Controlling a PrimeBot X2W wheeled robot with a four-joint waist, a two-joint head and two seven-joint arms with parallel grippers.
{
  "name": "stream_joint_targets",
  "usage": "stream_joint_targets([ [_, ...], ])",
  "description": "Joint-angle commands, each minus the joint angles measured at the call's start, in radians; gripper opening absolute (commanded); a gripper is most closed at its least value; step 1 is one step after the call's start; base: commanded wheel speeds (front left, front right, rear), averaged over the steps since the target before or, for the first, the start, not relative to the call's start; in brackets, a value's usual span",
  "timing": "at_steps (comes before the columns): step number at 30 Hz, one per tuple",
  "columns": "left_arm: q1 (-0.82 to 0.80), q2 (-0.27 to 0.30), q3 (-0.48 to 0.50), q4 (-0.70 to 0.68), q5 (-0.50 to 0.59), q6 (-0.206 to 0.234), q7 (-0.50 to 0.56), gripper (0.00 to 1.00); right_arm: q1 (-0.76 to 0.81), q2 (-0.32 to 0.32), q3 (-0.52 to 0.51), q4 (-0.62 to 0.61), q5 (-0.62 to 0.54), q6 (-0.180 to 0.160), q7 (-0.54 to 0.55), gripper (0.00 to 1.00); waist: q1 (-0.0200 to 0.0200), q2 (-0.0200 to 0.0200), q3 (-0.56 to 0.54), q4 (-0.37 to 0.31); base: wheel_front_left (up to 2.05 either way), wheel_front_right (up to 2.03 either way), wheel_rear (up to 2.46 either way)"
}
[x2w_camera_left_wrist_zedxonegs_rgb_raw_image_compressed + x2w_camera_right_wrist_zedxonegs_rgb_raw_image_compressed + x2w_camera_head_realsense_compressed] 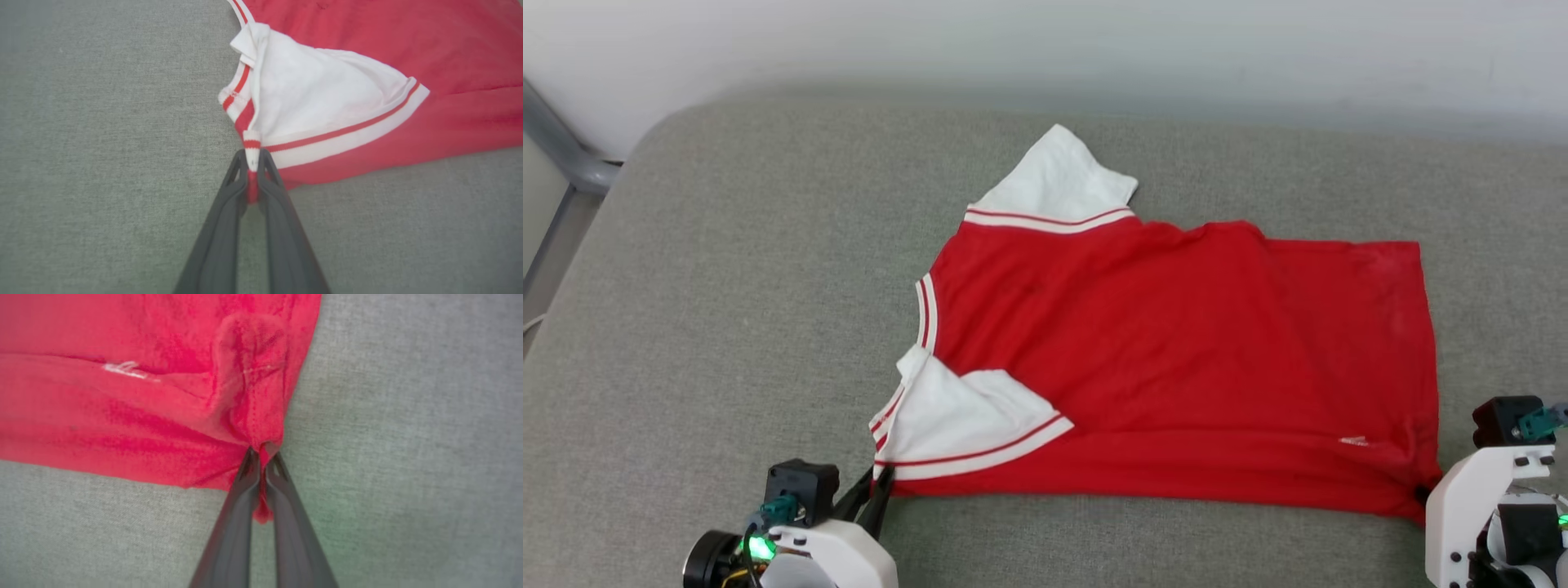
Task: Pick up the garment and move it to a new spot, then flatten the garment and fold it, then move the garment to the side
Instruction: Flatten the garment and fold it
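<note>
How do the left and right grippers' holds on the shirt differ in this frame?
The left gripper pinches the striped trim of a white sleeve; the right gripper pinches a plain red hem corner. The sleeve by the left gripper lies folded over the red body; the cloth by the right gripper bunches into a raised wrinkle. Both are shut on the garment, along its near edge.

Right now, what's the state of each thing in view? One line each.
shirt: lying flat on the cushion, plain red side up, near edge looks doubled over.
near sleeve: folded in over the red body.
far sleeve: spread out, lying flat.
left gripper: shut on the shirt's striped trim.
right gripper: shut on the shirt's red hem corner.
grey cushion: flat, bearing the shirt.
</note>
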State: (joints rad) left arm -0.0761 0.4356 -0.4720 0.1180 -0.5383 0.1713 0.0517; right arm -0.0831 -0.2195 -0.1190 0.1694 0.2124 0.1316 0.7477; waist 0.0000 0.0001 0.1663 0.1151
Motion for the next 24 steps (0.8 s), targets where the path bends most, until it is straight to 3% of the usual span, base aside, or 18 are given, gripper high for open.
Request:
stream_joint_targets([
  [1, 0.019, 0.012, 0.0, 0.005, -0.001, -0.001, 0.004, 0.0, 0.02, -0.006, -0.012, 0.013, 0.008, -0.002, 0.003, 0.0, 0.0, -0.0001, -0.025, -0.004, 0.0, 0.0, 0.0],
  [16, 0.148, 0.049, -0.016, -0.037, -0.034, 0.025, 0.047, 0.0, 0.16, -0.013, -0.099, -0.141, 0.059, -0.002, 0.086, 0.0, 0.0, -0.0001, -0.116, 0.009, 0.0, 0.0, 0.0],
  [24, 0.144, 0.017, -0.049, -0.012, -0.03, 0.009, 0.036, 0.0, 0.248, 0.016, -0.116, -0.199, 0.046, -0.002, 0.153, 0.0, 0.0, -0.0001, -0.097, 0.01, 0.0, 0.0, 0.0],
])
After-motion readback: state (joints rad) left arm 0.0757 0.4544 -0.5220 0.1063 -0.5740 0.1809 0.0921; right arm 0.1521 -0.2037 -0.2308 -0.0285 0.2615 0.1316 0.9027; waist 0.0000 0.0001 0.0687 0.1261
